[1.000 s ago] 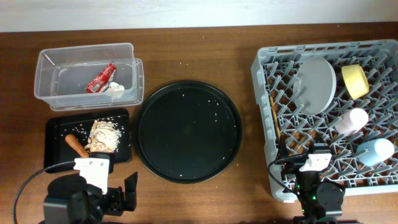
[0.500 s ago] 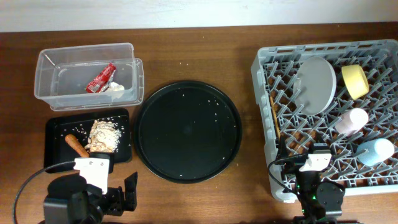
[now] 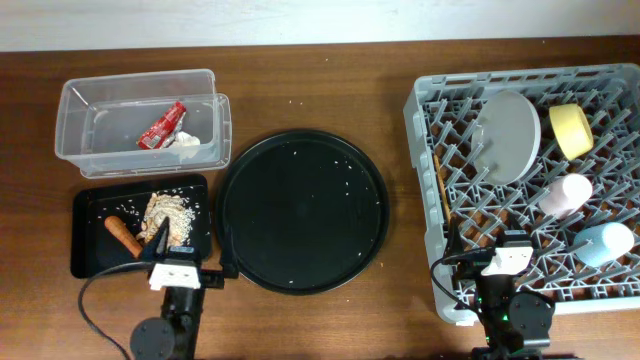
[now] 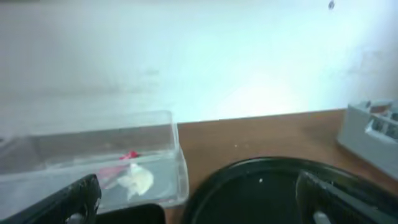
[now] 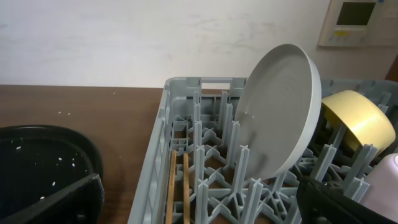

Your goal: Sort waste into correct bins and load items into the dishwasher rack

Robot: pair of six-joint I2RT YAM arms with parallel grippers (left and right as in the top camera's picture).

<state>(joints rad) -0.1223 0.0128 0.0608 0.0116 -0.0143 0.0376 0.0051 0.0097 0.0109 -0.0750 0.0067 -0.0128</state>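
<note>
Both arms sit at the near edge of the surface. Left gripper [image 4: 196, 190]: fingers wide, nothing between them. Right gripper [image 5: 205, 202]: same, wide and empty, over the rack's near rim.

Near left, the shallow black tray [image 3: 88, 258] takes the food waste. The carrot [image 3: 123, 234] lies flat, long axis diagonal from far-left to near-right, with the crumbly food bits [image 3: 168, 214] just beside it.

The round black tray [image 3: 300, 210] holds only stray crumbs.

Beyond it, the clear tub [image 3: 140, 80] takes the dry waste: red wrapper [image 3: 163, 125] on a diagonal, tissue [image 3: 188, 141] beside it.

In the dishwasher rack [image 3: 415, 120]:
- chopsticks [image 5: 177, 186] flat in the left lane, long axis near-to-far
- blue cup [image 3: 605, 242] and pink cup [image 3: 566, 193] tipped between pegs
- plate [image 5: 280, 112] on edge, leaning, apparently propped by the pegs
- yellow bowl [image 3: 572, 130] on its side, farthest back

Sorting looks complete.
</note>
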